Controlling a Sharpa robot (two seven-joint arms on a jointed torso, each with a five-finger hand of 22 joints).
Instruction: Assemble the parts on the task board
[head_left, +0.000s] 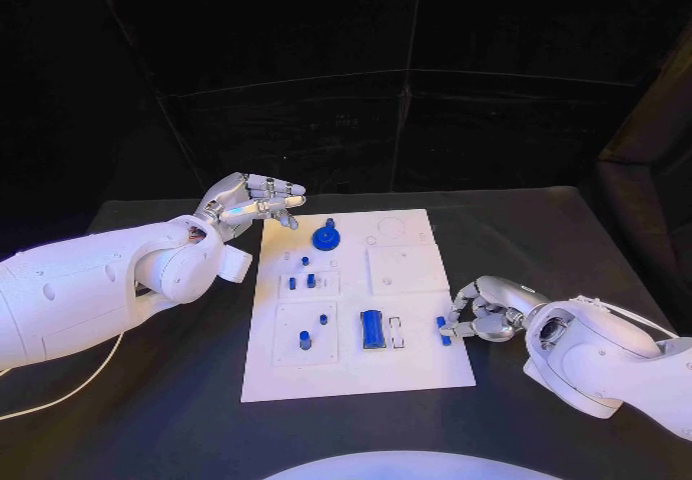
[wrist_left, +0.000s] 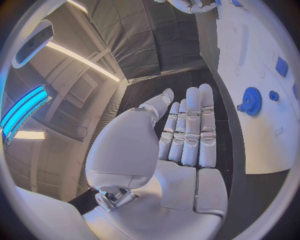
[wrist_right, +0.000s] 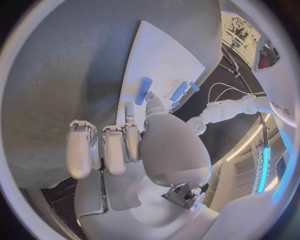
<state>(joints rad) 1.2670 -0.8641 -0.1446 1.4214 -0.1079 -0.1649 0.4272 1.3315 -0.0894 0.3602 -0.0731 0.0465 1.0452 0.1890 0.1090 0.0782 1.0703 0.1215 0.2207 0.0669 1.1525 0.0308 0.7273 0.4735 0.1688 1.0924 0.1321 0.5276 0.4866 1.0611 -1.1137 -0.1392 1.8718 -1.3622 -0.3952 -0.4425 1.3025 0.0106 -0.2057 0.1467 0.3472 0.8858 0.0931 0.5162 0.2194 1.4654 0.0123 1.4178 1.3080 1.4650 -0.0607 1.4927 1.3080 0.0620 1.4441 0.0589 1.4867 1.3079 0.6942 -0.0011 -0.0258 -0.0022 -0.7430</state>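
Note:
The white task board (head_left: 411, 365) lies in the middle of the table. A blue gear (head_left: 327, 238) stands near its far left corner, also in the left wrist view as the gear (wrist_left: 252, 101). A long blue cylinder (head_left: 372, 329) lies near the board's middle front. My right hand (head_left: 490, 310) is at the board's right edge and has thumb and finger around a small blue peg (head_left: 443, 330), not yet gripping it; the right wrist view shows the peg (wrist_right: 144, 90) at those fingertips. My left hand (head_left: 253, 205) is raised beyond the board's far left corner, fingers straight, holding nothing.
Several small blue pieces (head_left: 299, 283) stand in the board's left panels, with more (head_left: 306, 336) nearer the front. Black table surface surrounds the board on all sides. A dark curtain hangs behind the table.

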